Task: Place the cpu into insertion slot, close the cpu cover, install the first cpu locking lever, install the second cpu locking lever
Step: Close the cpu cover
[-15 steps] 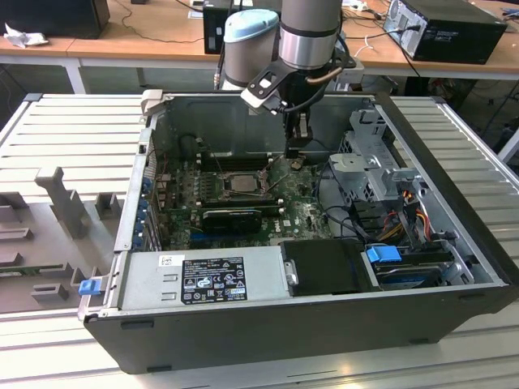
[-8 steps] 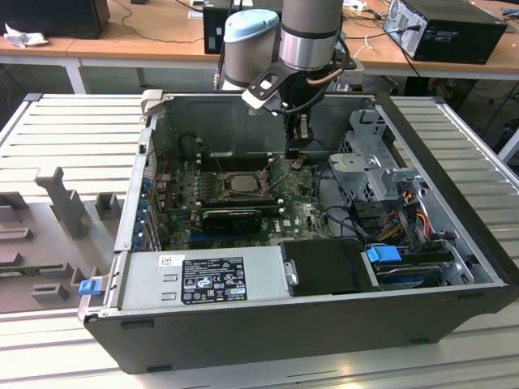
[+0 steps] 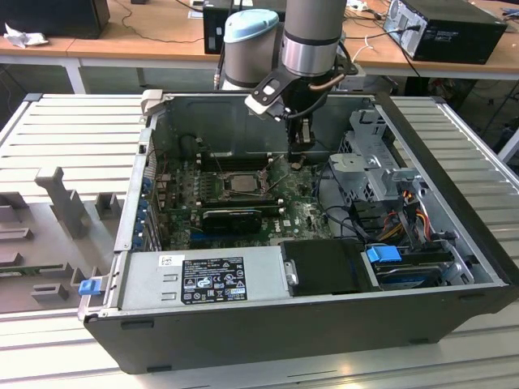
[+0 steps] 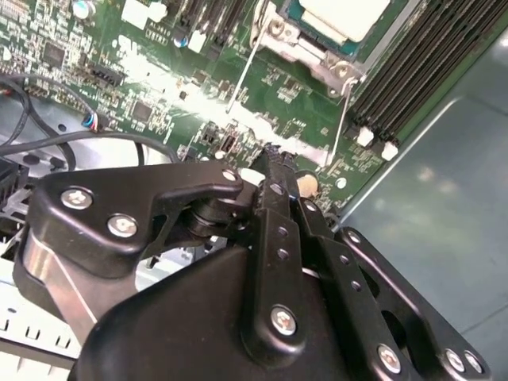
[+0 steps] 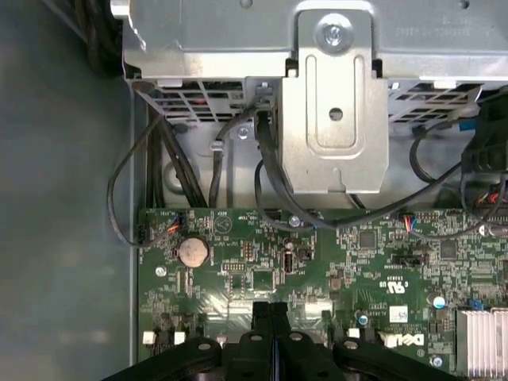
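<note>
The black gripper (image 4: 274, 152) is being shown closest, its fingers being pressed together with nothing between them, just above the green motherboard (image 5: 349, 254). The big open computer case (image 3: 268, 332) is being seen mid-frame. The small cpu (image 3: 241, 183) is being held by the insertion slot (image 3: 259, 186), toward the exterior view's left of the gripper.

Gripper (image 5: 270, 311) fingers pressed together over green motherboard (image 5: 317, 248); coin battery (image 5: 193, 252), metal bracket (image 5: 336, 119) beyond
</note>
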